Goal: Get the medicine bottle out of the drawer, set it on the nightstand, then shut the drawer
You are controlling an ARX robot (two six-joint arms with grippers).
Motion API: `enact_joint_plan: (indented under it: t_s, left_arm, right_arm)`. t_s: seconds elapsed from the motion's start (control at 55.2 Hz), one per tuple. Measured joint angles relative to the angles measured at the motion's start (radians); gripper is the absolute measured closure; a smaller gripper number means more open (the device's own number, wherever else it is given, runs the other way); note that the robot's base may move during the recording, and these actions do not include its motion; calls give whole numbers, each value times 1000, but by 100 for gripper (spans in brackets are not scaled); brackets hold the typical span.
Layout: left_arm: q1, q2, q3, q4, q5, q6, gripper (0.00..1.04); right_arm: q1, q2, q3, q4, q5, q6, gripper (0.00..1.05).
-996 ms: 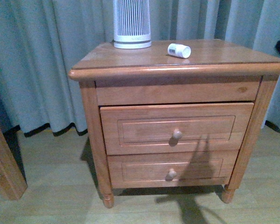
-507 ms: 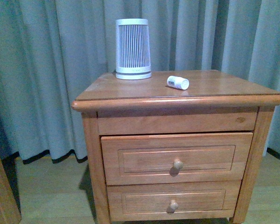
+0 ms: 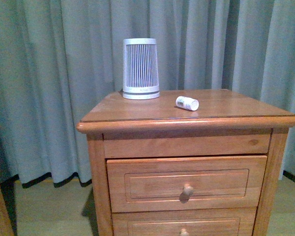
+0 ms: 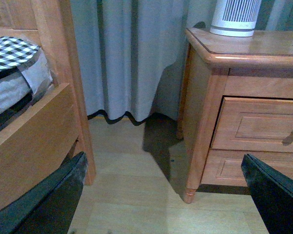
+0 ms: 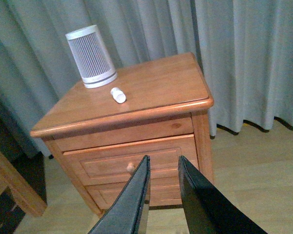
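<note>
Drawer [image 3: 187, 183] now flush in nightstand [image 3: 137, 114], already shut a second ago; medicine bottle [image 3: 187, 103] lies beside ribbed cylinder [image 3: 140, 69]; left fingers [image 4: 39, 204] spread wide, right fingers [image 5: 136, 204] nearly closed, both empty; task looks complete.

The medicine bottle [image 3: 187, 103] lies on the nightstand [image 3: 137, 115] top at frame centre, right of and before the ribbed cylinder [image 3: 140, 69]; the drawer [image 3: 187, 183] sits below.
</note>
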Motion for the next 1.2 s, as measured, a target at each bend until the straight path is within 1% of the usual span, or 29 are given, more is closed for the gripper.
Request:
enact_joint_plan:
  t_s: [0.163, 0.181, 0.272, 0.29, 0.435, 0.453, 0.58, 0.616, 0.869, 0.906, 0.978, 1.105, 1.123, 1.159, 1.177, 1.195]
  left_arm:
    - [0, 0, 0, 0, 0, 0, 7]
    - [0, 0, 0, 0, 0, 0, 7]
    - [0, 0, 0, 0, 0, 0, 7]
    - [0, 0, 0, 0, 0, 0, 7]
    - [0, 0, 0, 0, 0, 0, 7]
    - [0, 0, 0, 0, 0, 0, 7]
    - [0, 0, 0, 0, 0, 0, 7]
    - [0, 0, 0, 0, 0, 0, 7]
    - [0, 0, 0, 0, 0, 0, 7]
    - [0, 0, 0, 0, 0, 0, 7]
    - [0, 0, 0, 0, 0, 0, 7]
    - [0, 0, 0, 0, 0, 0, 7]
    - [0, 0, 0, 0, 0, 0, 7]
    - [0, 0, 0, 0, 0, 0, 7]
    - [0, 0, 0, 0, 0, 0, 7]
    - [0, 0, 0, 0, 0, 0, 7]
  right_arm:
    - [0, -1, 0, -3, 1, -14, 82]
    - [0, -1, 0, -3, 1, -17, 81]
    - [0, -1, 0, -3, 1, -17, 64]
    - [0, -2, 0, -3, 1, -17, 62]
    - [0, -2, 0, -3, 1, -17, 34]
    - [0, -2, 0, -3, 1, -17, 33]
    - [0, -2, 0, -3, 1, -17, 9]
    - [0, -2, 0, -3, 1, -16, 0]
    - [0, -2, -1, -2, 8, -25, 1]
    - [11, -10, -9, 7, 43, -57, 5]
    - [55, -48, -65, 35, 122, -144, 18]
    - [119, -104, -168, 69, 183, -203, 41]
    - [132, -115, -190, 75, 196, -209, 46]
    - [206, -140, -227, 84, 301, -215, 56]
    - [246, -152, -242, 89, 333, -217, 62]
    - [257, -155, -247, 90, 338, -217, 63]
